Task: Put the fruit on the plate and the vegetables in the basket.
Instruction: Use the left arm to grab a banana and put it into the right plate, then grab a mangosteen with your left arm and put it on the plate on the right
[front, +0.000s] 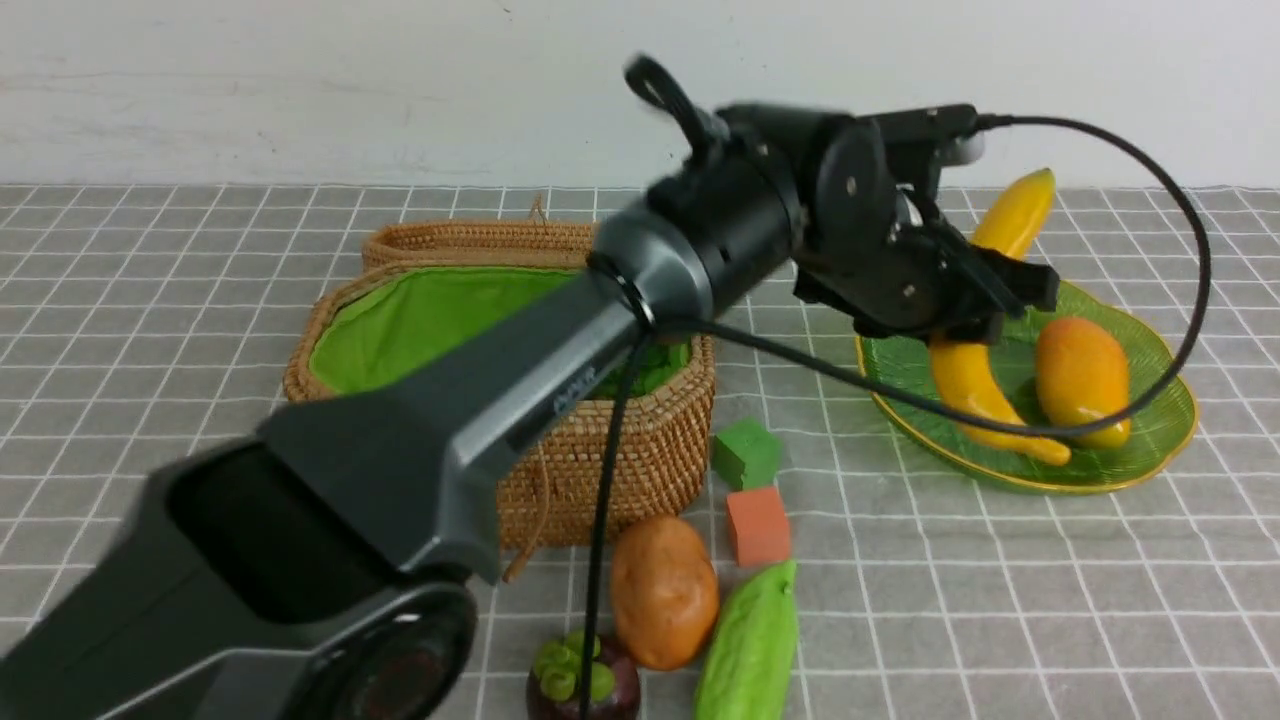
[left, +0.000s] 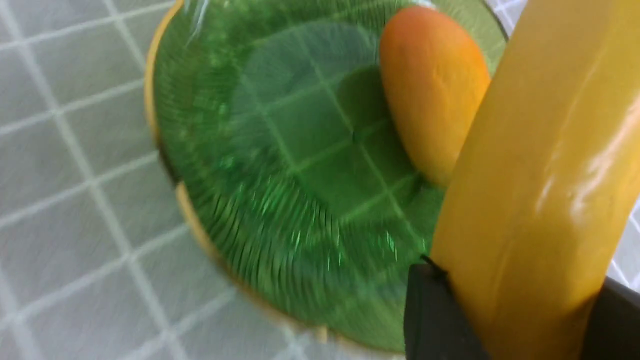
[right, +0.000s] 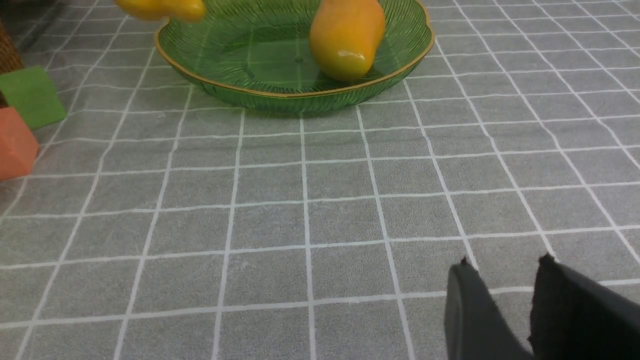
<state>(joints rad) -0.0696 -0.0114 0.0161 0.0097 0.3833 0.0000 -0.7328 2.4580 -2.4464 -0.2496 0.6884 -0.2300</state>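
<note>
Staged lab-type tabletop rig: grey grid cloth (front: 1000, 600) under the basket (front: 660, 450), bare white wall (front: 300, 90) behind it, green cube (front: 745, 452) beside it.

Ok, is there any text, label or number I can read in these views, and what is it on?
Small pale marking on the left arm: too blurred to read.
No text shows on the banana, mango, plate, basket, green cube or orange cube.

End effector (left: 522, 320) holds banana (left: 540, 165); mango (left: 432, 85) on plate (left: 280, 200).
</note>
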